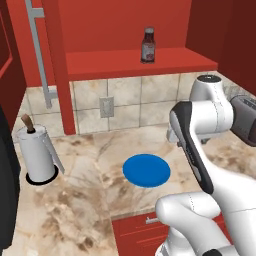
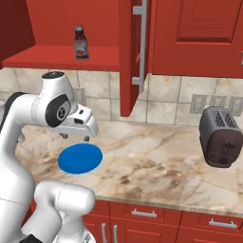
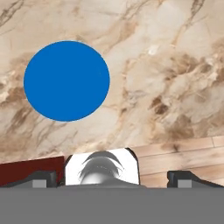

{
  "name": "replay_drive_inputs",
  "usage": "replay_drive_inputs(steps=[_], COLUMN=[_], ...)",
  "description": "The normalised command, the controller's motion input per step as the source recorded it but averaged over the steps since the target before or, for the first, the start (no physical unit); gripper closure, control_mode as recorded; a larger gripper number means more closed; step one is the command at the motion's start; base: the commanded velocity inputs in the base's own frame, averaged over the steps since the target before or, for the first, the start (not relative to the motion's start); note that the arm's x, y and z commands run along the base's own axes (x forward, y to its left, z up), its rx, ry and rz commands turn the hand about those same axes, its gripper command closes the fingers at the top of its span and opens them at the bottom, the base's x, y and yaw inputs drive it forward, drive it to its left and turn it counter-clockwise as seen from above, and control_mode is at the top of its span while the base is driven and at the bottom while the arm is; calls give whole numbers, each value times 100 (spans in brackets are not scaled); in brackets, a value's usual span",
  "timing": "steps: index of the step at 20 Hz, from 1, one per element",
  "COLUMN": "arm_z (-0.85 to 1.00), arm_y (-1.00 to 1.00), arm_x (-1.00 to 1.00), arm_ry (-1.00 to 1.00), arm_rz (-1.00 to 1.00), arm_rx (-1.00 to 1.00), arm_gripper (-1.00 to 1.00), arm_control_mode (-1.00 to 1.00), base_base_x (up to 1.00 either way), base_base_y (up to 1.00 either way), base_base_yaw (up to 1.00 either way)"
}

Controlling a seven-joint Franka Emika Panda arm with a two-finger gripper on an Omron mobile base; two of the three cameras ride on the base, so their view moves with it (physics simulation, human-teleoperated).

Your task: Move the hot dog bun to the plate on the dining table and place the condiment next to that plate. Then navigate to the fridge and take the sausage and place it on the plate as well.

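1. We see one gripper point(image 2: 76, 136). In the hand view its two dark fingertips point(image 3: 39, 178) rise at the lower edge, set wide apart. The jaws are fully released and nothing sits between them or touches them.
2. In the right base view the gripper hangs above the counter point(image 2: 161, 161), apart from it, pointing down.
3. Nearest the jaws is one blue plate point(image 3: 66, 81), flat on the marble. In the hand view it lies ahead of the jaws and toward the left finger. It is bare.
4. Farther out we count one condiment point(image 1: 148, 45). It stands upright on the red shelf point(image 1: 165, 62), well above and beyond the jaws, well apart from them.
5. We count one paper towel roll point(image 1: 35, 155) on its stand, well off to the jaws' left in the left base view.
6. We count one toaster point(image 2: 219, 137), well off to the jaws' right, standing on the marble.
7. One long metal handle point(image 2: 140, 45) runs down a red cabinet door above the counter, beyond the jaws.
8. The right base view gives the gripper itself and the whole toaster, plus red drawers point(image 2: 142, 218) below the counter edge.
9. The left base view gives the paper towel roll, while the arm's elbow covers the hand.
10. The hand view gives the wooden floor point(image 3: 179, 153) past the counter edge.
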Motion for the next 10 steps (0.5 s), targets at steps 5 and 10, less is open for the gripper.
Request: replay_drive_inputs(steps=[5,10], arm_z=[8,62], arm_y=[12,23], arm_x=[-5,-44], arm_ry=[-7,-53], arm_rz=[0,5], arm_rx=[-1,-7], arm_gripper=[-100,-100], arm_control_mode=[-100,-100], base_base_x=[4,0], base_base_y=[10,0], base_base_yaw=[0,0])
